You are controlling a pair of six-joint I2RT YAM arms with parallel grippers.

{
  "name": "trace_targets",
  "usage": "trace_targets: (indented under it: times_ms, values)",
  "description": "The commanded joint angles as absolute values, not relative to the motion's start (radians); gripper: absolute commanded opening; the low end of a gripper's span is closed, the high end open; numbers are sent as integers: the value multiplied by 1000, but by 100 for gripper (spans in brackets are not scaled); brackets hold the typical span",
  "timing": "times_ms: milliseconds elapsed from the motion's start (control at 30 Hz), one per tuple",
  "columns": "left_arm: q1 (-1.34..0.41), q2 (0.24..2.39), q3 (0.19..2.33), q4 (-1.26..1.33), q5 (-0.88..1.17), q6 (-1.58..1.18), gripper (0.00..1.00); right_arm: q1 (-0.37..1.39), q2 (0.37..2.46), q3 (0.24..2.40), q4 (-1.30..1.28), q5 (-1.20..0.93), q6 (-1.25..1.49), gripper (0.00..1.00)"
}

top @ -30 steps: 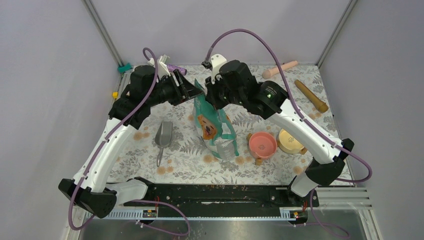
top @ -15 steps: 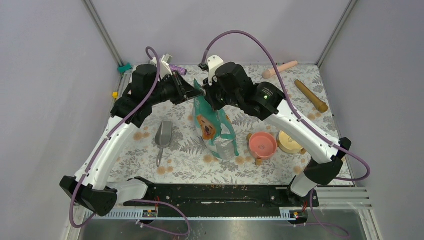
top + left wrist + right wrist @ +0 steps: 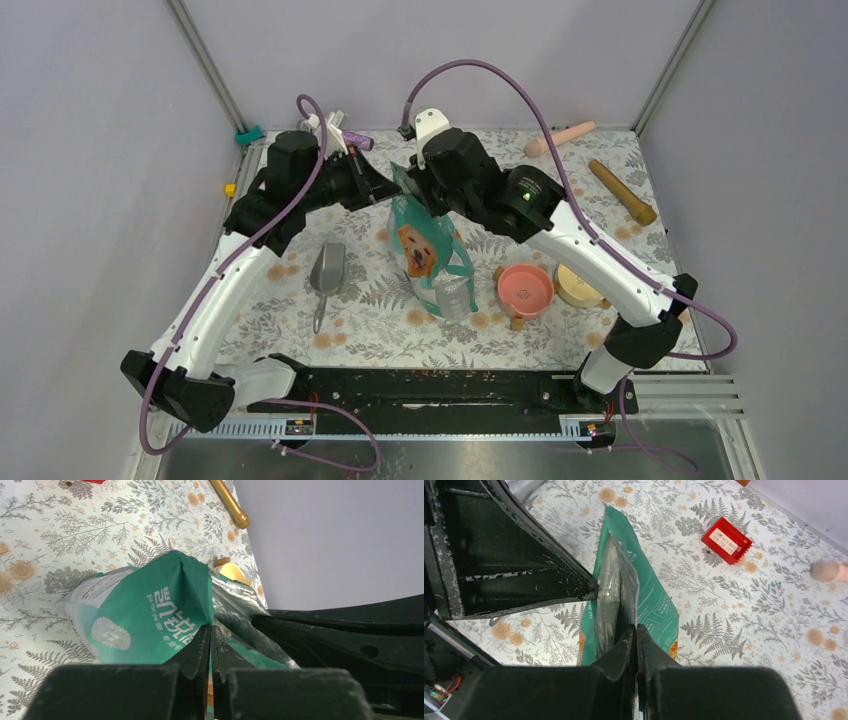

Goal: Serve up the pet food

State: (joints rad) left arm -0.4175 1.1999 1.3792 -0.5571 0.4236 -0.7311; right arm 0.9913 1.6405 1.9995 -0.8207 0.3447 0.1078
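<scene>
R arm [image 3: 560,225] nudged toward 12 o'clock; L jaws & R jaws pinched shut on 12 o'clock rim of pet food bag [image 3: 428,250], prob. floppy, slick foil, so rim's the hold.

loc: robot lab cell | evid: plain grey walls [image 3: 90,150], alu posts [image 3: 205,68], 2 arms [image 3: 210,300] on rail [image 3: 430,385]

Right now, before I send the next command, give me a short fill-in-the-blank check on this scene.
1. The left gripper and the right gripper are each ____ on the top edge of the pet food bag.
2. In the top view, the grey scoop lies on the table to the ____ of the bag.
3. The pink bowl sits between the bag and the ____ bowl.

Missing words: shut; left; yellow
</scene>
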Motion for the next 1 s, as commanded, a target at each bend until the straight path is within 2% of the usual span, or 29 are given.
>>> trace_targets:
  times_ms: [0,467,567,667,700,867,967]
  values:
    - [-434,1216,1415,-655,383,-651,0,991,1664,2080,-772,537,57,0]
    - [-448,1211,1459,-714,377,-588,0,992,1656,2118,-779,734,31,0]
    - [-448,1206,1468,-722,376,-580,0,991,1642,2113,-790,680,28,0]
    - [-448,1206,1470,-721,391,-578,0,991,1633,2115,-817,524,38,0]
    - [-448,1205,1471,-722,396,-578,0,991,1632,2119,-827,471,50,4]
    - [-448,1196,1468,-714,405,-581,0,991,1669,2152,-860,301,83,37]
    - [-447,1189,1467,-710,410,-581,0,992,1720,2201,-889,297,71,46]
